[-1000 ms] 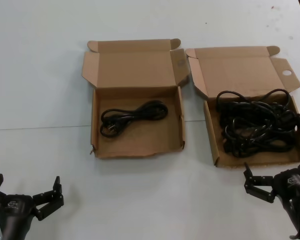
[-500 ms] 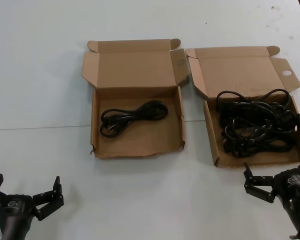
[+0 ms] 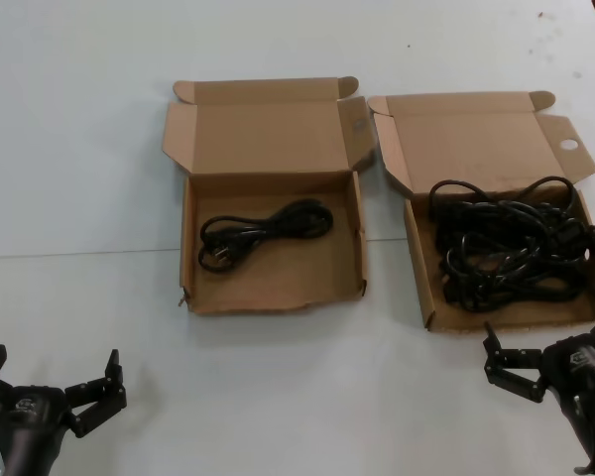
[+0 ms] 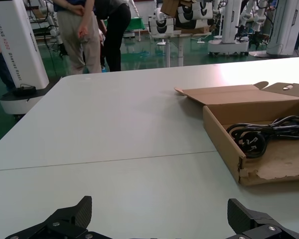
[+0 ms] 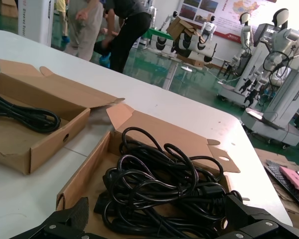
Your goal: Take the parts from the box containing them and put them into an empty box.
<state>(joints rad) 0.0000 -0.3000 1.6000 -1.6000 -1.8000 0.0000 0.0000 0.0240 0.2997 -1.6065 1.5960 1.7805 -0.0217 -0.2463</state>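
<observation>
Two open cardboard mailer boxes lie side by side on the white table. The right box [image 3: 431, 297] has a round hole in its lid tab [image 3: 569, 145] and holds a tangled pile of black power cords [image 3: 511, 253], also seen in the right wrist view [image 5: 159, 191]. The left box [image 3: 268, 293], with a ragged front wall, holds one looped black cord [image 3: 263, 230], also in the left wrist view [image 4: 269, 134]. My right gripper [image 3: 553, 345] is open and empty, just in front of the right box. My left gripper [image 3: 52, 372] is open and empty, low at the near left.
The white table [image 3: 278, 397] has a seam line running across it under both boxes. Both box lids stand open toward the far side. People and other robots stand beyond the table's far edge in the wrist views.
</observation>
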